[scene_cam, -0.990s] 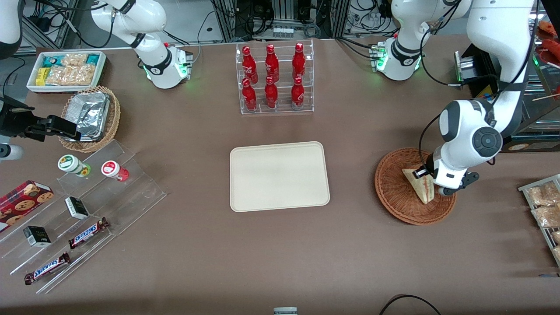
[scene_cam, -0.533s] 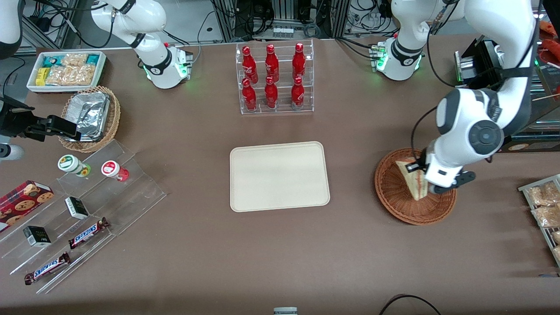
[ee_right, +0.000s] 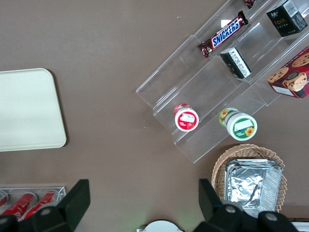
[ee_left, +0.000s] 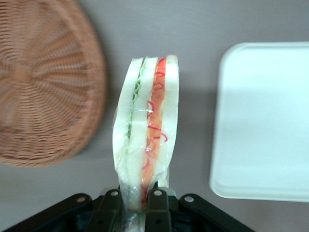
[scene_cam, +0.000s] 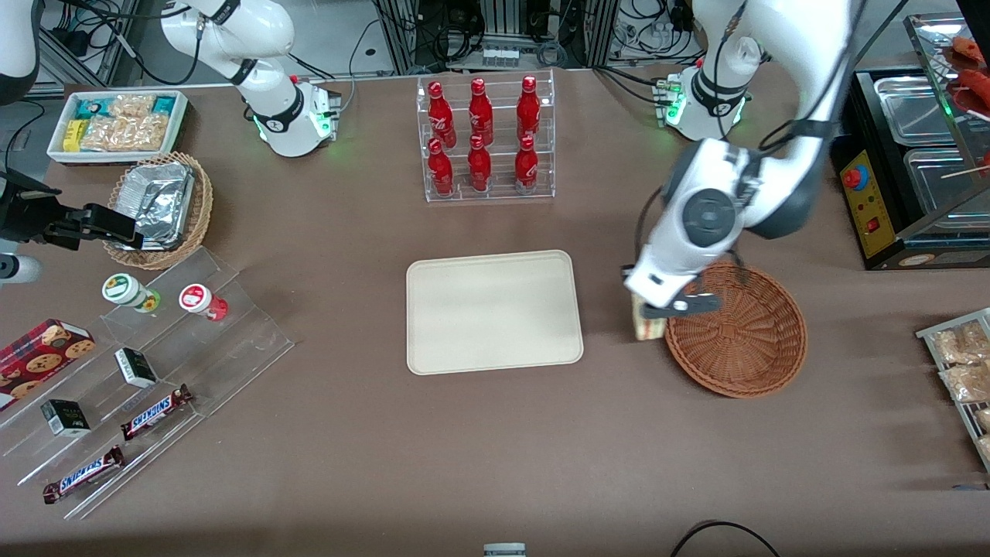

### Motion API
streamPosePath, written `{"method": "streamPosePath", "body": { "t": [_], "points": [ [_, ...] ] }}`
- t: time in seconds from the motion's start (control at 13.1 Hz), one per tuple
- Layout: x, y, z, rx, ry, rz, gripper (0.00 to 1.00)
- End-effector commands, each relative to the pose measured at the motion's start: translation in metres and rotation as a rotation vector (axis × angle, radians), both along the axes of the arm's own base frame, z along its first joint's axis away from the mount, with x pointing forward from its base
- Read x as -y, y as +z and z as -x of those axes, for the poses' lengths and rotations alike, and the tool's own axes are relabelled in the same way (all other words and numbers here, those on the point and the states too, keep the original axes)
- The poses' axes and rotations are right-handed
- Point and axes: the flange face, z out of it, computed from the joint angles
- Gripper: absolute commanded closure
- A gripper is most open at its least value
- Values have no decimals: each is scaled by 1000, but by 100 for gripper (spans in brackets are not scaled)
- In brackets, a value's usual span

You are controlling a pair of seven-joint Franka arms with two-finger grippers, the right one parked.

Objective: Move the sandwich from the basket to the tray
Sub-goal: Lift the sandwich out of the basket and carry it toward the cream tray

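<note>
The sandwich (ee_left: 146, 140) is clamped edge-up between the closed jaws of the gripper (ee_left: 140, 203) — held above bare bench, with the basket (ee_left: 46, 82) to one side of the jaws and the tray (ee_left: 263, 121) to the other.

Even, bright overhead light across brown table (scene_cam: 495, 433); soft short shadows under racks; tray (scene_cam: 493, 311) mildly washed out, more so in left wrist view; gripper (ee_left: 143, 197) clamping sandwich (ee_left: 147, 130) sharp there, basket (ee_left: 43, 87) weave slightly soft; front view crisp, dimmer near front edge.
</note>
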Motion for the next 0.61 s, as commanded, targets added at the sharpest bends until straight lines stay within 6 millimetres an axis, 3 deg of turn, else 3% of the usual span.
{"method": "streamPosePath", "body": {
  "t": [0.0,0.15,0.53],
  "points": [
    [65,-14,-13,15,11,-3,100],
    [114,-32,-14,30,40,-4,100],
    [201,-68,-17,30,106,61,100]
  ]
}}
